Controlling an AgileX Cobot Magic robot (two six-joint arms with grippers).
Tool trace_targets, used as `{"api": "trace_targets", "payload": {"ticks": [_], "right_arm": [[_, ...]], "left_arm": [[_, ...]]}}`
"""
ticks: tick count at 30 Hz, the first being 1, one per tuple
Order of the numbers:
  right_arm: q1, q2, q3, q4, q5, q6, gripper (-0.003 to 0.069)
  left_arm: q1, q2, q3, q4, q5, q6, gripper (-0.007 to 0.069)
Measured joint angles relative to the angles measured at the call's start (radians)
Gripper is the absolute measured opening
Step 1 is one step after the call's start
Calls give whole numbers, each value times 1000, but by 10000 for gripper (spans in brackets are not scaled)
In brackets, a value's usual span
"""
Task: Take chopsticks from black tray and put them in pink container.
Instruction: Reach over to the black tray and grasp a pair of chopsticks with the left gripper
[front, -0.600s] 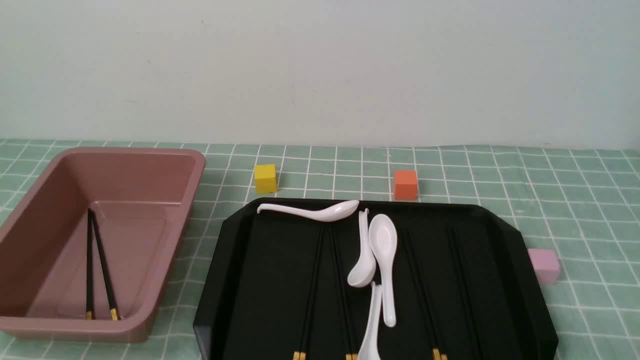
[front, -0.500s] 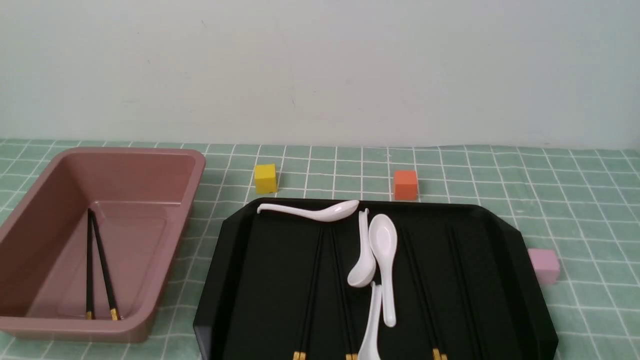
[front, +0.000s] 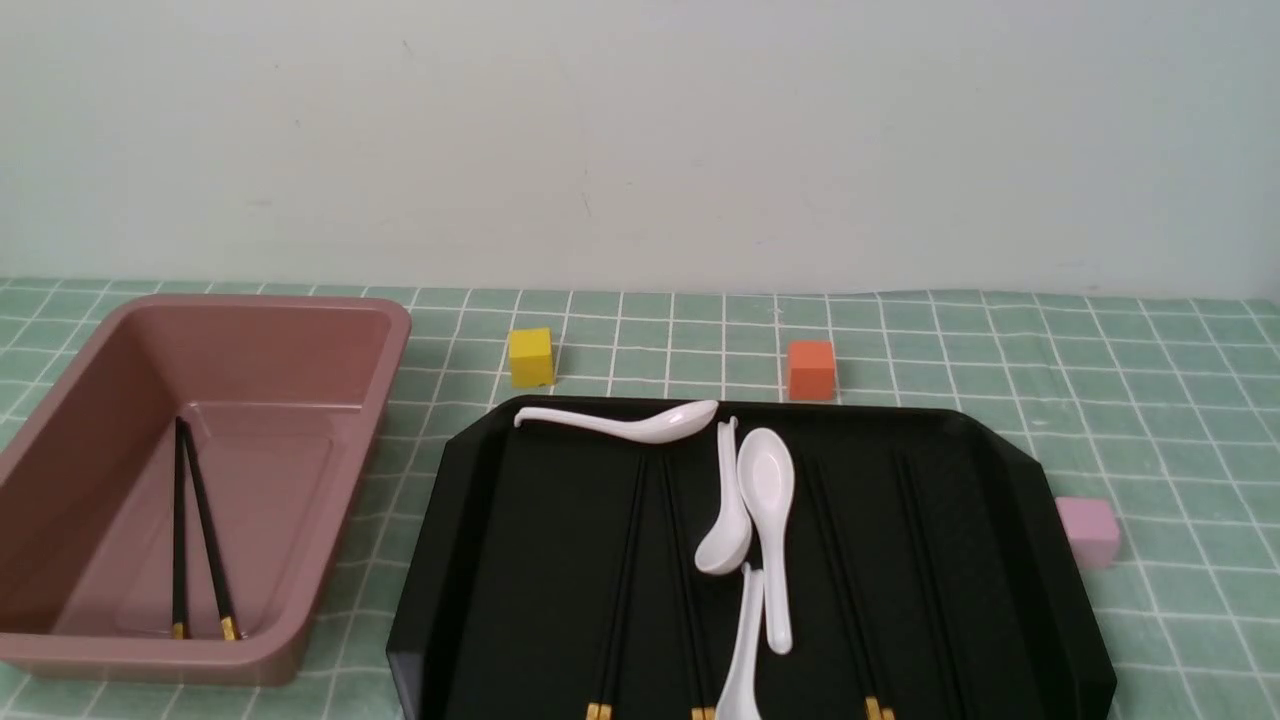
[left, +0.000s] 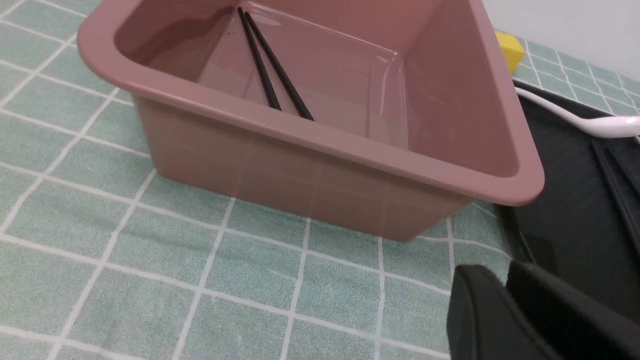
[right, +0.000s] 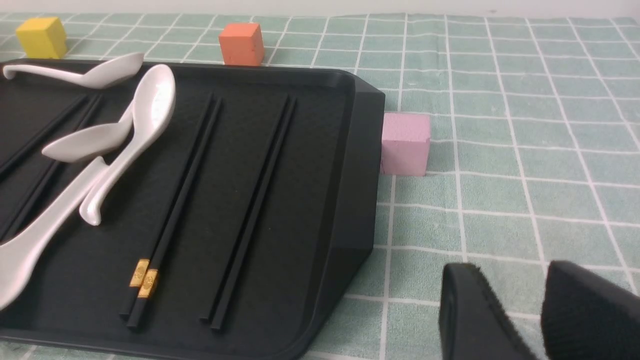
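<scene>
On the black tray (front: 470, 520), front to back on its flat floor: chopsticks (front: 625, 560) awaiting pickup, either side of white spoons (front: 765, 500). At 9 o'clock from the tray, in the pink container (front: 280, 350): one pair already lying inside. Left gripper (left: 505, 272) slightly parted, empty; right gripper (right: 517, 270) slightly parted, empty. Likely trouble: nudging a spoon just beside the middle sticks, or pinching one glossy stick alone and letting it swivel out.

Pink container (front: 395, 330), black tray (front: 560, 560), white spoons (front: 765, 480), green white-gridded cloth (front: 1150, 400).
</scene>
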Motion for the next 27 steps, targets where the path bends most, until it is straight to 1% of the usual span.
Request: {"api": "trace_targets", "payload": {"ticks": [14, 16, 17, 18, 19, 20, 21, 22, 23, 24, 25, 27], "right_arm": [[0, 0, 0, 0, 0, 0, 240], [0, 0, 0, 0, 0, 0, 240], [0, 0, 0, 0, 0, 0, 240], [0, 0, 0, 0, 0, 0, 240], [0, 0, 0, 0, 0, 0, 240], [0, 0, 0, 0, 0, 0, 240], [0, 0, 0, 0, 0, 0, 240], [0, 0, 0, 0, 0, 0, 240], [0, 0, 0, 0, 0, 0, 240], [0, 0, 0, 0, 0, 0, 240], [0, 0, 0, 0, 0, 0, 240], [0, 0, 0, 0, 0, 0, 240]], "left_arm": [[0, 0, 0, -10, 0, -5, 102], [0, 0, 0, -82, 0, -50, 103], [0, 0, 0, -135, 0, -93, 103], [0, 0, 0, -252, 0, -159, 103], [0, 0, 0, -288, 0, -194, 104], [0, 0, 0, -435, -1, -275, 106], [0, 0, 0, -435, -1, -285, 106], [0, 0, 0, -556, -10, -357, 108], [0, 0, 0, -622, -19, -387, 108], [0, 0, 0, -643, -26, -403, 108], [0, 0, 0, -705, -69, -427, 110], [0, 0, 0, -751, -117, -439, 109]]}}
